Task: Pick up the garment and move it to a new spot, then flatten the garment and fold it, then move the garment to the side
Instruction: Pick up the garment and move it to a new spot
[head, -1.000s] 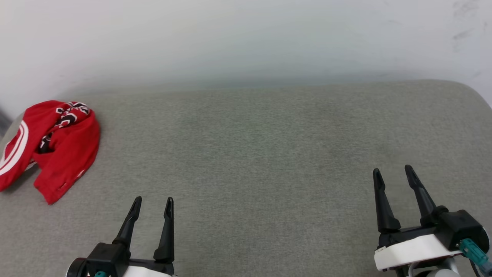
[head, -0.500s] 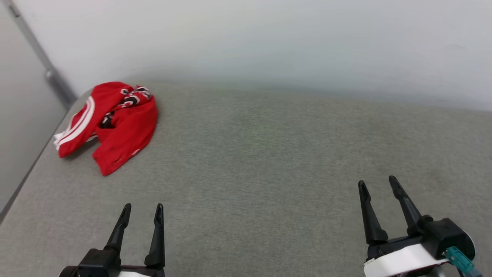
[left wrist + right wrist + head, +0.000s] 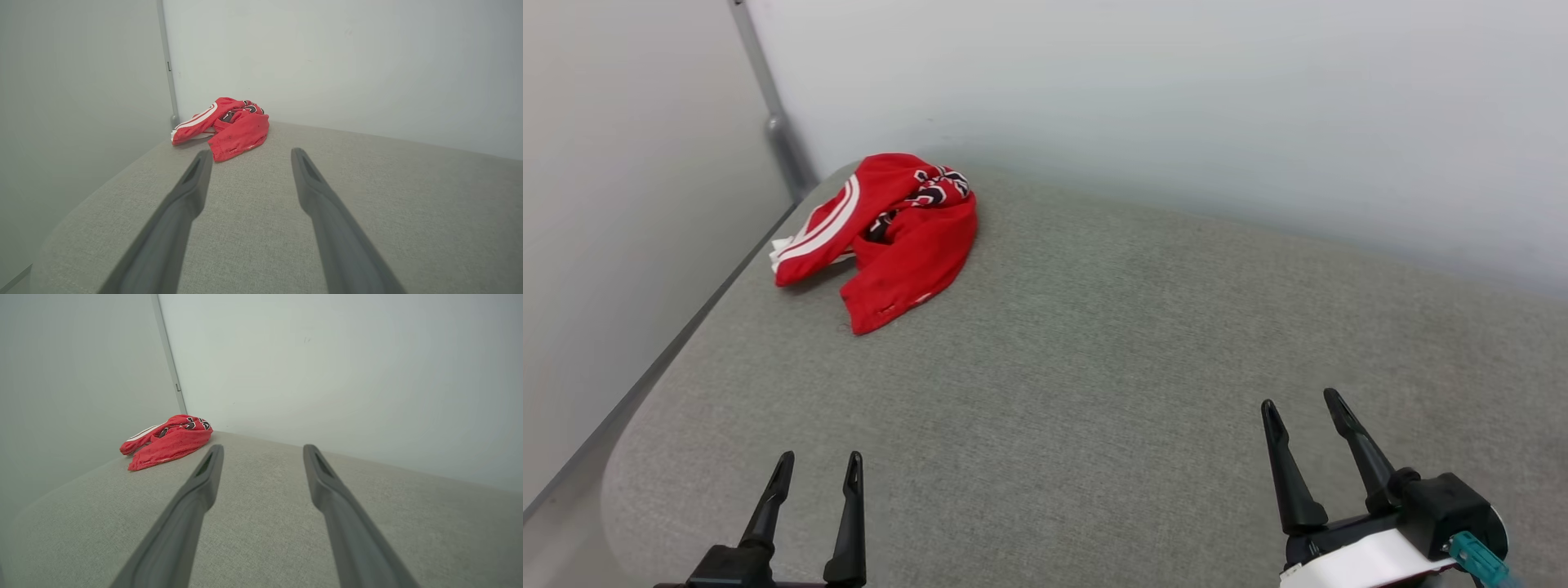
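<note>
The garment (image 3: 886, 237) is a red jersey with white stripes and black lettering, crumpled in a heap at the far left corner of the grey padded surface (image 3: 1094, 359). It also lies ahead in the left wrist view (image 3: 229, 128) and far to the left in the right wrist view (image 3: 167, 441). My left gripper (image 3: 818, 465) stands open at the near left, well short of the garment, with nothing between its fingers. My right gripper (image 3: 1298, 404) is open and empty at the near right, far from the garment.
White walls close in behind and to the left of the surface, meeting at a corner with a grey vertical strip (image 3: 772, 114). The surface's left edge (image 3: 686, 327) runs close beside the garment. Bare grey padding stretches across the middle and right.
The head camera has turned left, so the whole picture has shifted right and the left wall has come into sight. The garment lies as before. Both grippers stay open.
</note>
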`<state>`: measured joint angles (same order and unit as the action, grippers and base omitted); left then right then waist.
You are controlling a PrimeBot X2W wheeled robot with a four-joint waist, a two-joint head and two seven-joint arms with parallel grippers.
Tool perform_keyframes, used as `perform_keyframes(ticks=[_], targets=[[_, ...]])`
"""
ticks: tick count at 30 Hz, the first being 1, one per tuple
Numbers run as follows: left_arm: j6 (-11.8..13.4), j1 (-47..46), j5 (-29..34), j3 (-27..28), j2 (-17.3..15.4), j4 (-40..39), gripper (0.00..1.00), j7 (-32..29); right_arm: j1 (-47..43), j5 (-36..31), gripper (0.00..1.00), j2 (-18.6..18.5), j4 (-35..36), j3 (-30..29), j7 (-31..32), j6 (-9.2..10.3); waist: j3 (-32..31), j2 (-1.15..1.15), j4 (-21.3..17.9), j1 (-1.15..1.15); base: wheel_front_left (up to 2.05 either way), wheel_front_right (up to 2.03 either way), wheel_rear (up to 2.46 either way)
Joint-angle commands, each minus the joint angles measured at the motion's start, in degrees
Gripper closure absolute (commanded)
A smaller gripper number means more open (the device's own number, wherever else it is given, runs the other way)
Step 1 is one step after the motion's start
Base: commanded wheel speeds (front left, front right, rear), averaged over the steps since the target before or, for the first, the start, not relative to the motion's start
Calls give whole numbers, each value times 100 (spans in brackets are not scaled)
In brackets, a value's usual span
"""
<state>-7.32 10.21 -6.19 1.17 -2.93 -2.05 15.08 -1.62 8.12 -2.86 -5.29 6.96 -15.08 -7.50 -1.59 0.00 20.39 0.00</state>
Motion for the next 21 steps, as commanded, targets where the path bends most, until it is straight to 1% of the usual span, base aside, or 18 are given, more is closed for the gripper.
perform_keyframes(ticks=[1, 11, 18, 21], targets=[[-2, 31, 47, 22, 7, -22, 0, 14, -91, 32, 0, -4, -8, 12, -14, 2, -53, 0, 134, 0, 0, 0, 0], [-10, 121, 217, 38, 8, -93, 0, 14, -117, 141, 0, -4, -72, 146, -14, 2, -120, 0, 410, 0, 0, 0, 0], [-14, 139, 278, 21, 8, -144, 0, 14, -101, 209, 0, -4, -125, 191, -14, 2, -100, 0, 454, 0, 0, 0, 0], [-15, 143, 364, -27, -9, -181, 0, 14, -68, 114, 0, -4, -163, 225, -14, 2, -50, 0, 424, 0, 0, 0, 0]])
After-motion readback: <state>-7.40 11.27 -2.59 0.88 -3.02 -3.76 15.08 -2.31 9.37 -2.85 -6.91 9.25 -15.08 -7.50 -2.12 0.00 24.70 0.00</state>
